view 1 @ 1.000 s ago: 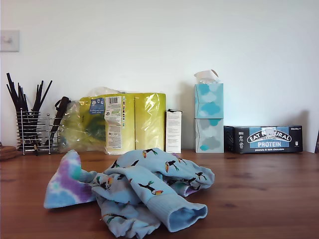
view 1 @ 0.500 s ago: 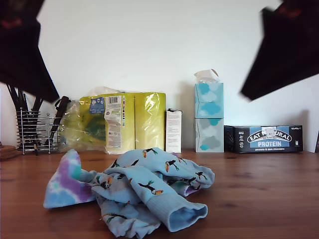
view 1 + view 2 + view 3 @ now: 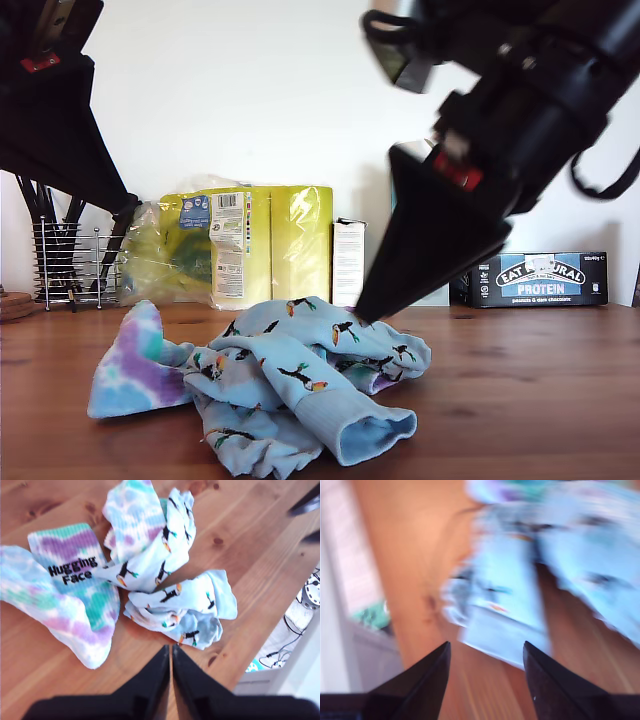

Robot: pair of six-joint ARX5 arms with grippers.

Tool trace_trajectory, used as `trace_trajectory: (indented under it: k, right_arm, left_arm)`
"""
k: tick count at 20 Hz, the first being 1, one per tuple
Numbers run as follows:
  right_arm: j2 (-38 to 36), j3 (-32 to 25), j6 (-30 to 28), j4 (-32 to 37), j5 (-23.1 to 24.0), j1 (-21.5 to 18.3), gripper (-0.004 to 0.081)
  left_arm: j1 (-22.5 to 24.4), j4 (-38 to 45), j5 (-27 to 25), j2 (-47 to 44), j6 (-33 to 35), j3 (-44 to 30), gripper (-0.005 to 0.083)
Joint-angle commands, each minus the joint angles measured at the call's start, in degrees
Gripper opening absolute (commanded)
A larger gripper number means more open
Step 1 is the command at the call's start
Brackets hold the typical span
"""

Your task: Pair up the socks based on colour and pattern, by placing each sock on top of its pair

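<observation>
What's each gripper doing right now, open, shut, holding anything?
My first gripper: shut, empty, above the wooden table beside the socks.
My second gripper: open, empty, above a light blue bird sock.

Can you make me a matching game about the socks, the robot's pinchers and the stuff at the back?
Things:
1. my first gripper
2. my second gripper
3. tie-dye sock
4. protein box

Clues:
A. has "Hugging Face" written on it
B. jaws apart
C. jaws closed together, nothing between them
D. by the wall, at the exterior view's right

Pairs: 1-C, 2-B, 3-A, 4-D
</observation>
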Motion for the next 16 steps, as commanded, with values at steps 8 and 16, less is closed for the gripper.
trace_trajectory:
  k: [8, 16]
  right_arm:
    - [10.91, 0.46, -1.49, 7.85, 6.32, 2.64, 0.0485]
    - [13.6, 2.12, 0.04, 8.55, 8.85, 2.69, 0.0006]
  left_arm:
    - [-0.13, 0.11, 0.2, -0.09, 0.31, -0.98, -0.0024]
    - [-0.13, 0.13, 0.2, -0.09, 0.31, -0.98, -0.0024]
